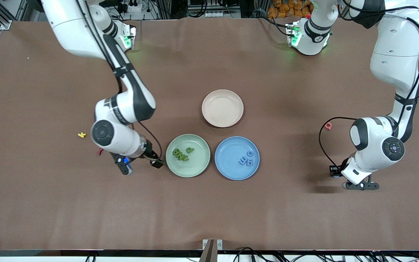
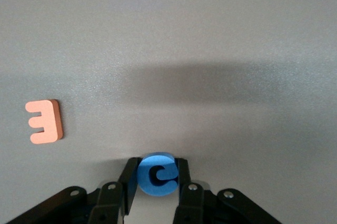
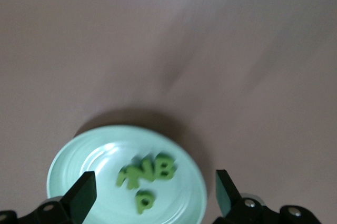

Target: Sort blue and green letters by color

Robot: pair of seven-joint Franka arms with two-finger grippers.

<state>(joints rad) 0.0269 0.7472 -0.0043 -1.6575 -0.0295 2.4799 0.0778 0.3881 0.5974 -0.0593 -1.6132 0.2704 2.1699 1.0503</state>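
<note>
Yellow letter (image 1: pixel 82 135): lies alone on the table toward the right arm's end, apart from the plates.
Dark red letter (image 1: pixel 100 151): a small piece half hidden beside the right arm's wrist.
Right gripper (image 1: pixel 142 163): hangs well above the table just beside the green plate, on the side toward the right arm's end of the table; its fingers (image 3: pixel 84 195) are spread wide with nothing between them.
Green plate (image 1: pixel 199 145): holds the green letters (image 1: pixel 182 153) in a loose cluster near its middle. Their long axes cannot be told from the front view.
Right wrist view: shows the same green plate (image 3: pixel 73 155) and the cluster of green letters (image 3: pixel 147 174), with an N and a B side by side and touching, and a P just beside them. The picture is smeared.
Pink plate (image 1: pixel 222 108): farther from the front camera than the other two plates.
Blue plate (image 1: pixel 227 163): just beside the green plate, toward the left arm's end; three blue letters (image 1: pixel 246 159) lie close together in it.
Pink letter (image 1: pixel 328 126): on the table near the left arm.
Left gripper (image 1: pixel 358 185): low over bare table, well apart from the plates; the front view hides what it holds.
Left wrist view: the left gripper (image 2: pixel 157 177) pinches a round blue letter C (image 2: pixel 157 174), its flat face toward the camera and its opening turned toward one finger.
Orange E (image 2: pixel 45 121): seen only in the left wrist view, flat on the table.
</note>
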